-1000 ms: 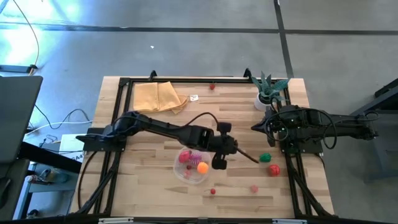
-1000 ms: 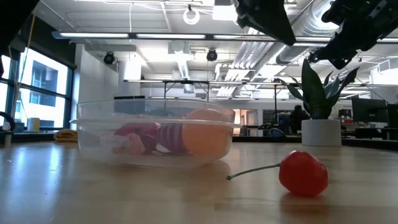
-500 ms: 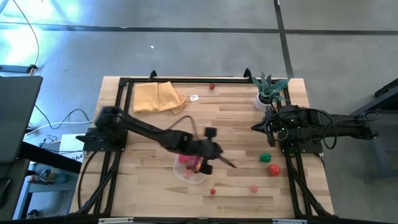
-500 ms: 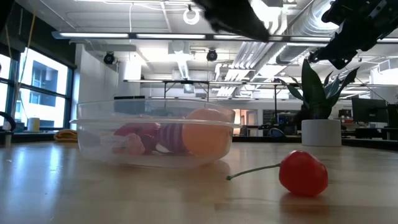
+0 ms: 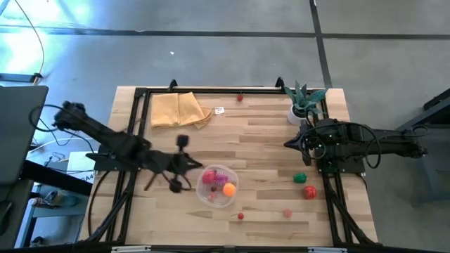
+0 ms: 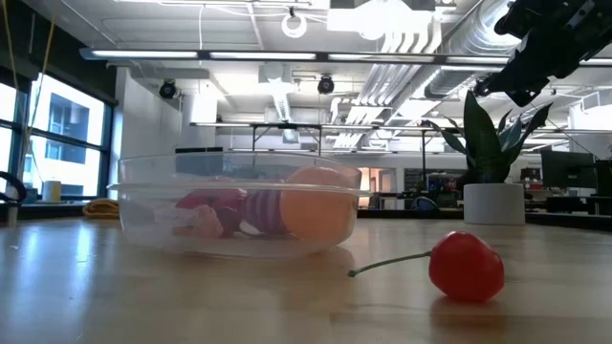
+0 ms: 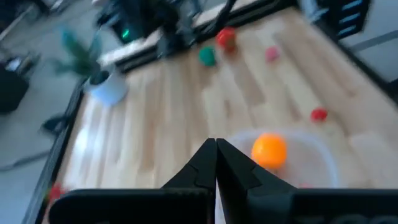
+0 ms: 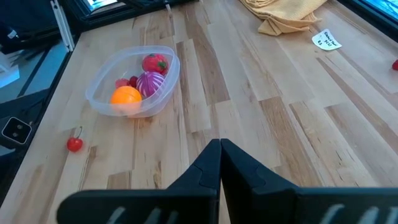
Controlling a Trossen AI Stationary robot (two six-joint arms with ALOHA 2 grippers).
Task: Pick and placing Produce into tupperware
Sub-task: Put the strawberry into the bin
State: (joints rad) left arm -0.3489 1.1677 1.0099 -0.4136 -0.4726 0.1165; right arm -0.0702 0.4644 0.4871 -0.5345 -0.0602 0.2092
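The tupperware (image 5: 218,185) stands on its base near the table's middle, also in the low view (image 6: 234,205) and the right wrist view (image 8: 134,81). It holds a red strawberry (image 8: 155,63), a spiky magenta fruit (image 8: 148,83) and an orange (image 5: 229,188). On the table lie a stemmed cherry (image 5: 240,216), a pink piece (image 5: 287,212), a red piece (image 5: 309,191) and a green piece (image 5: 300,178). My left gripper (image 5: 191,167) hovers just left of the container, shut and empty (image 7: 216,149). My right gripper (image 5: 288,144) waits shut (image 8: 220,149) at the right side.
A folded yellow-tan cloth (image 5: 179,109) and a small paper label (image 5: 219,110) lie at the far left. A potted plant (image 5: 302,102) stands at the far right corner. One small red piece (image 5: 240,98) sits by the far edge. Black frame rails border the table.
My left arm has swung from right of the container, over it, toward the table's left edge, and has left the low view. Its elbow now sticks out past the left edge. The container, its contents and the loose produce have stayed put.
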